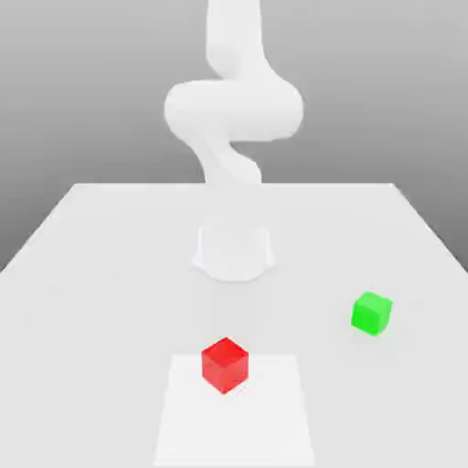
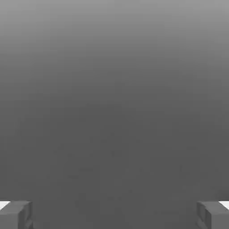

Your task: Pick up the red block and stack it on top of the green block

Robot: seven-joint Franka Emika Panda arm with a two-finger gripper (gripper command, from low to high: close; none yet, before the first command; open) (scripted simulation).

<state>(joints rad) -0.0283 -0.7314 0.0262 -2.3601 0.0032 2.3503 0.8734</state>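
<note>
A smooth white table (image 1: 91, 274) under grey backdrop carries a glossy small red cube (image 1: 225, 364) and, well apart, a small green cube (image 1: 371, 313). The gripper (image 2: 114, 214) jaws stand wide apart, empty.

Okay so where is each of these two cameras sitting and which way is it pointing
Exterior view: off the arm, above the table's near edge, looking down the white table at the white robot arm, the small red cube and the small green cube.
Hand view: on the hand, facing plain grey background, with two grey fingers set wide apart, nothing between them.
Shared: no object or arm part appears in both.
</note>
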